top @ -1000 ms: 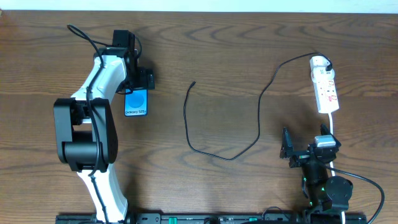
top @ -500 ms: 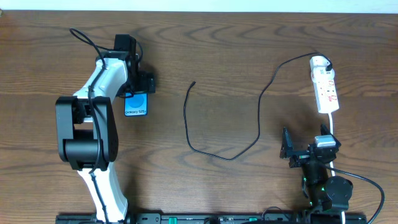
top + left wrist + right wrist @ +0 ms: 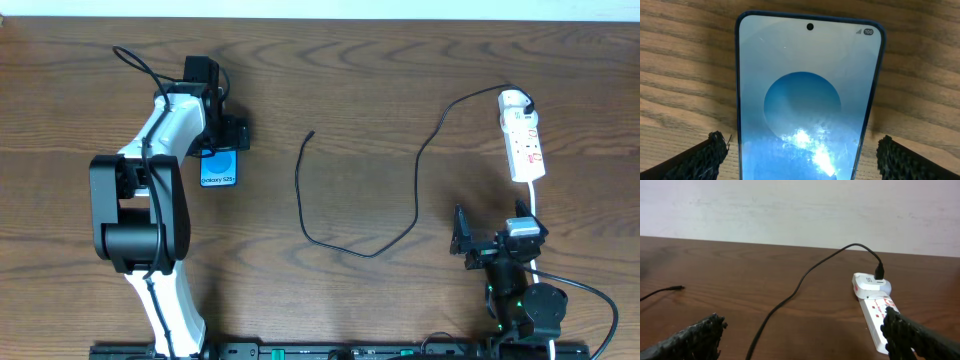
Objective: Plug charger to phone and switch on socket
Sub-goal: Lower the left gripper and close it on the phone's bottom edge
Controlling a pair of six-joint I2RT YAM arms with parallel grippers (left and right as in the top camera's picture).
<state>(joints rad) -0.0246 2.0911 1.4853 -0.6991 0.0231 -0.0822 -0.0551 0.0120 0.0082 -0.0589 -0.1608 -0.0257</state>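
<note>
the left gripper (image 3: 802, 150) is spread wide around the phone (image 3: 805, 85), not touching it. the right gripper (image 3: 802, 330) is spread wide too.

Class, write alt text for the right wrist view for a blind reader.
A white socket lies on the wooden table at right, a white charger plugged into its far end; the charger's loose plug tip rests far left. The right gripper has open fingers framing the bottom corners.
</note>
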